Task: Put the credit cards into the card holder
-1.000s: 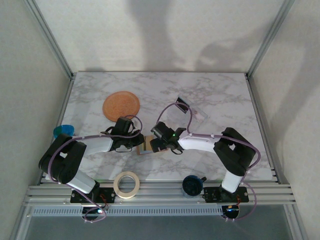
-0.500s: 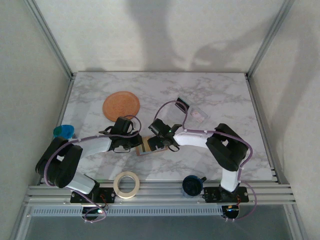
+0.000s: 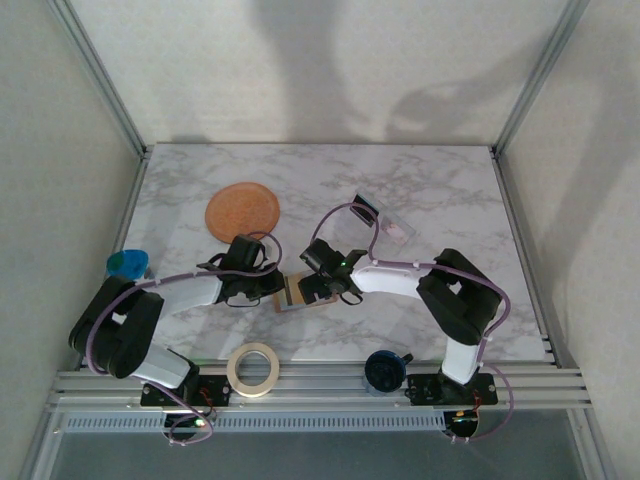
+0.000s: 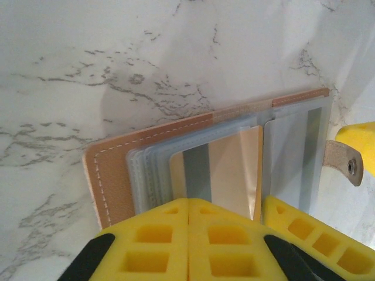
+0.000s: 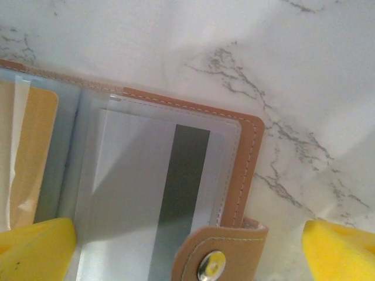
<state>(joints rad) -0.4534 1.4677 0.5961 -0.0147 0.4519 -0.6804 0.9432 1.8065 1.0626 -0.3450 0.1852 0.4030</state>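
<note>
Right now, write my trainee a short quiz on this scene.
1. True or false: the card holder lies open on the table.
2. The right gripper is: A open, B shut on nothing, C shut on the card holder.
3. Fill in: between its fingers, the right wrist view shows the holder's ___.
Key: 1 true; 2 A; 3 snap tab.

card holder point(image 5: 248, 153) lower part off-frame
</note>
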